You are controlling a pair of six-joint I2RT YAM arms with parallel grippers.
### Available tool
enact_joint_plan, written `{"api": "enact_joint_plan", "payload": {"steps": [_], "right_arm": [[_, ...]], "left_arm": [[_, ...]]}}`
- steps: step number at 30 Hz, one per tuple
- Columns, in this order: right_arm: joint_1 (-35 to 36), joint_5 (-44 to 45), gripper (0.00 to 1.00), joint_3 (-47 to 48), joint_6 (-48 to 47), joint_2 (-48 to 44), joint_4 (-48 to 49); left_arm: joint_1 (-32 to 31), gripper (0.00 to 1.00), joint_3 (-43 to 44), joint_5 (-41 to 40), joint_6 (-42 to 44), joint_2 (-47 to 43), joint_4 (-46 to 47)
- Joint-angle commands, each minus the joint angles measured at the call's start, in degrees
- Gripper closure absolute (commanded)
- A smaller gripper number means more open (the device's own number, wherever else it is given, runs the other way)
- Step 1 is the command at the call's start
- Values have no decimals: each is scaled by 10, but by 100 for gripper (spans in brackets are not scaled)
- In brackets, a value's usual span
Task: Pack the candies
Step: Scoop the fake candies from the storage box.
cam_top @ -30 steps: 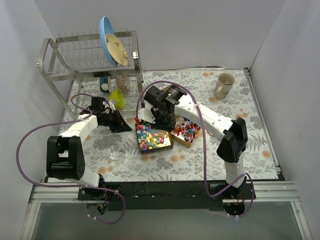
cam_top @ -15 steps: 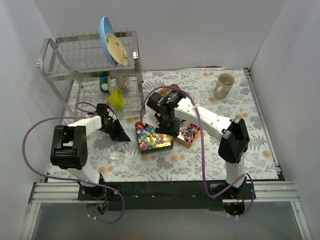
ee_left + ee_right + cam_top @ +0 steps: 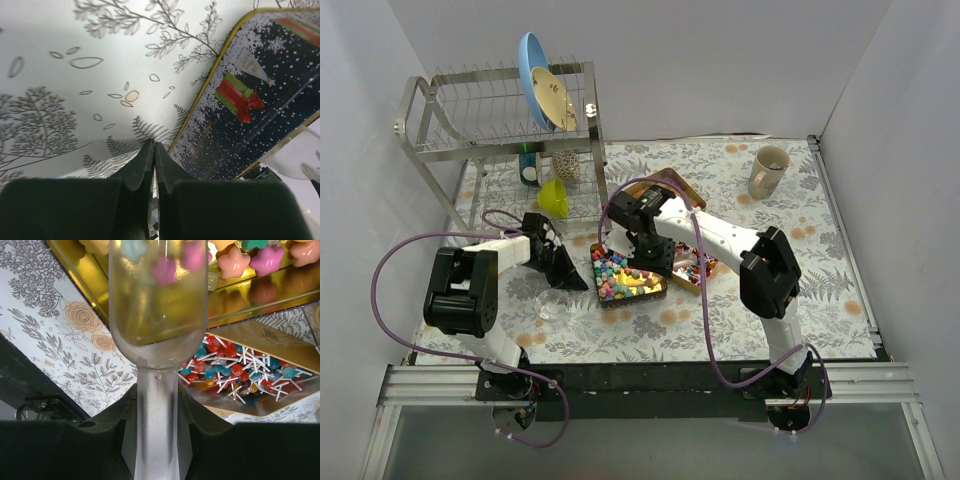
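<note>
Right gripper point(image 3: 156, 400) is seen clamped on the handle of a clear scoop point(image 3: 157, 315), its bowl held over the gold tin point(image 3: 240, 295) of pastel star candies point(image 3: 260, 257), with lollipops point(image 3: 225, 365) piled in the neighbouring tin point(image 3: 260, 335) just beside.

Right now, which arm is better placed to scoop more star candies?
Right. The right gripper is shut on the clear scoop by its handle, the bowl over the star candies in the gold tin. The left gripper is shut on nothing, off to the tin's side.
</note>
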Motion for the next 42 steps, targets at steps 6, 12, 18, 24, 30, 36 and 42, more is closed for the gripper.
{"api": "enact_joint_plan", "payload": {"steps": [6,12,18,24,30,36,42], "right_arm": [[-3,35,99,73,20,65,8],[-3,38,99,123,23,113,13],[2,37,99,167,23,166,17],[4,26,99,227,27,213,28],[-10,-32,99,229,44,210,52],[-42,-131,99,171,34,186,77],[-47,-140,99,-1,25,93,234]], "left_arm": [[-28,100,-9,13,-13,20,29],[-34,100,-6,30,-17,35,39],[-36,100,-8,42,-20,47,59],[-37,100,-1,51,-18,56,67],[-36,100,8,45,-11,55,63],[-34,100,27,30,2,45,47],[-16,100,46,16,33,27,10]]}}
